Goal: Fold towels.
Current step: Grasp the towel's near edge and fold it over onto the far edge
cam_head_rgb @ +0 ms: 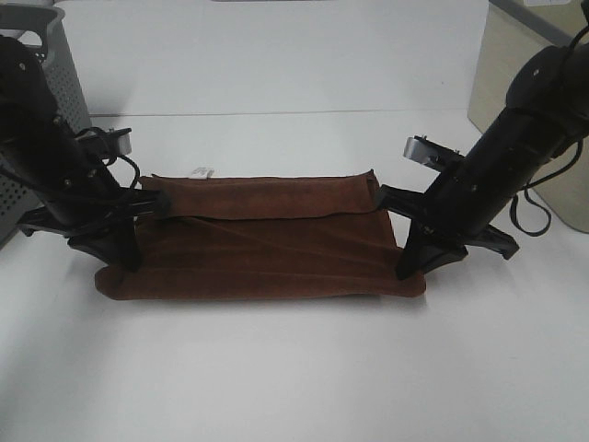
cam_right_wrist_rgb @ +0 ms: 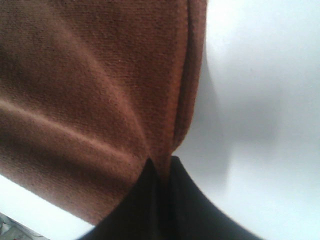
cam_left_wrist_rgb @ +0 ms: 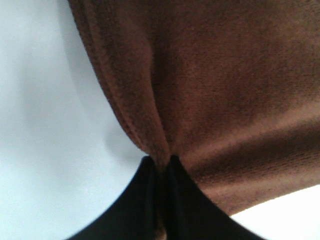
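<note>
The dark reddish-brown towel (cam_head_rgb: 267,244) lies across the middle of the white table, with its far layer folded over toward the front. A small white tag (cam_head_rgb: 202,171) shows at its far left edge. My left gripper (cam_head_rgb: 127,261) is shut on the towel's left side, and in the left wrist view (cam_left_wrist_rgb: 161,165) its fingers pinch the cloth edge (cam_left_wrist_rgb: 210,95). My right gripper (cam_head_rgb: 407,267) is shut on the towel's right side; in the right wrist view (cam_right_wrist_rgb: 160,167) its fingers pinch the hemmed edge (cam_right_wrist_rgb: 100,90).
A grey perforated bin (cam_head_rgb: 55,64) stands at the far left behind my left arm. A beige box (cam_head_rgb: 515,92) stands at the far right behind my right arm. The white table (cam_head_rgb: 294,378) stretches in front of the towel.
</note>
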Robot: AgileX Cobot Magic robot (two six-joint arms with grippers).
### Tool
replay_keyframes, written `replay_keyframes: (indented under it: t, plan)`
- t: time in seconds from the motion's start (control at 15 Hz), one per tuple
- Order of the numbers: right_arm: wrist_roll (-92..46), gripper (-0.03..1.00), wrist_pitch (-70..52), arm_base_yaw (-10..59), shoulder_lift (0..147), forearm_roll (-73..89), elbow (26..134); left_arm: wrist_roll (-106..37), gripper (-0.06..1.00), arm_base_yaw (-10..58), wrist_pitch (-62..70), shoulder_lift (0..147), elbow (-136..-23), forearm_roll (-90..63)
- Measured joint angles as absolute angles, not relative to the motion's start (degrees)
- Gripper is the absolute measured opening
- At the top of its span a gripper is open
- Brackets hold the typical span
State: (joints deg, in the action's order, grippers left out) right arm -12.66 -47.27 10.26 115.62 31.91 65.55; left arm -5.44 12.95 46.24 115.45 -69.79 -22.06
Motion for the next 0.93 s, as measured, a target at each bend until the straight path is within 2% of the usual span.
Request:
replay_keyframes:
  t: [0.27, 0.53, 0.73, 0.93]
  plan:
    - [-12.72, 0.0, -47.15, 10.26, 115.39, 31.46, 70.59, -2.12, 0.03, 12.55, 46.52, 115.39, -76.83, -22.0]
    - [-12.72, 0.0, -47.15, 10.26, 117.57, 31.28, 80.9, 0.0, 0.03, 9.91, 46.75, 118.32, -84.45, -22.0]
    - [-12.72, 0.0, -47.15, 10.26, 122.9, 31.23, 87.89, 0.46, 0.03, 9.45, 42.23, 122.1, -87.89, -22.0]
    - [-12.72, 0.0, -44.12, 10.26, 126.62, 31.23, 90.13, 0.52, 0.03, 9.45, 34.21, 124.45, -88.69, -22.17]
